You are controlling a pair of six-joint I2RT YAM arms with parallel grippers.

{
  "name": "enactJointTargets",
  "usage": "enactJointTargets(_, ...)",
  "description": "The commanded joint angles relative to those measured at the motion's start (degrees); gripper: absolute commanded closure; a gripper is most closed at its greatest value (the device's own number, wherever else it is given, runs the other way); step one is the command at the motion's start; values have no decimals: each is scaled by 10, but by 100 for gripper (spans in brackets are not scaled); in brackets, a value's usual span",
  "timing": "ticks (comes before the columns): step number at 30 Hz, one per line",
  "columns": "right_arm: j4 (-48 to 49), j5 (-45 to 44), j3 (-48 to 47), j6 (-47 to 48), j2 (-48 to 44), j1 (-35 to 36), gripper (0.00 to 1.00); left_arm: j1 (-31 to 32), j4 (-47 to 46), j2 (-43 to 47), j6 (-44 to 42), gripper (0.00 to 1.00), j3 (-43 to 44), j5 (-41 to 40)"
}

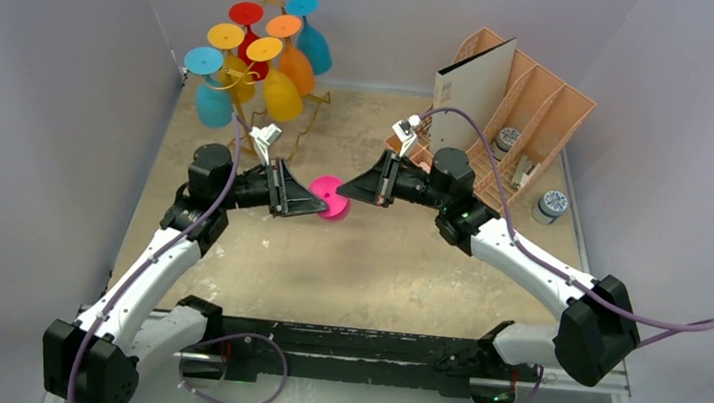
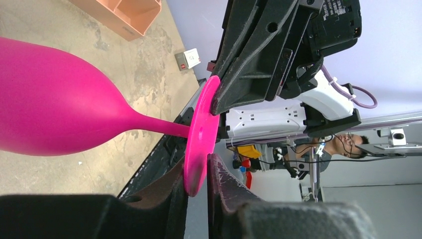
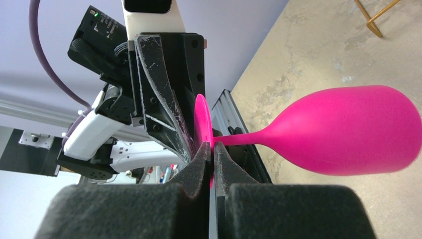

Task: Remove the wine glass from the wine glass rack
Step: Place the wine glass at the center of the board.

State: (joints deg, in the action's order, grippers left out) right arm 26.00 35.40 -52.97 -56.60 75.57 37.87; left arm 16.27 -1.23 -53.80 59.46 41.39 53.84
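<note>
A pink wine glass [image 1: 332, 197] hangs upside down in the air over the middle of the table, held by its round foot. My left gripper [image 1: 319, 201] is almost shut on the left edge of the foot [image 2: 199, 149], with the bowl [image 2: 50, 99] pointing down. My right gripper [image 1: 346, 193] is shut on the opposite edge of the foot [image 3: 203, 119], and its pads [image 3: 221, 159] pinch the disc. The gold wire wine glass rack [image 1: 314, 101] stands at the back left with several coloured glasses hanging upside down on it.
A peach slotted organiser [image 1: 528, 99] with a white board [image 1: 471, 85] stands at the back right. A small tin [image 1: 552, 205] sits beside it and another [image 1: 507, 137] inside it. Grey walls close in the left, back and right sides.
</note>
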Motion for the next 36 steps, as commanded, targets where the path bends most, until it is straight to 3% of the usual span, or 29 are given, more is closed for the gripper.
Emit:
enactJointTargets(1,21,-11,6,4,-18,2,100,5,-34,-5,-3,83,15,20)
enactJointTargets(5,17,-10,7,8,-22,2,100,5,-35,-6,-7,100,17,19)
enactJointTargets(11,-7,-9,3,16,-32,2,92,5,-34,-4,-20,100,17,22)
enactJointTargets(18,-73,-13,-6,23,-65,2,53,7,-17,-4,-66,100,31,30)
enactJointTargets(23,-186,-68,-34,83,-104,2,33,12,11,16,-137,100,34,25)
enactJointTargets(28,-378,-173,-93,145,-125,2,18,14,89,35,-232,100,41,26)
enactJointTargets(36,-468,-349,-116,154,-170,2,1,14,134,50,-327,100,39,55)
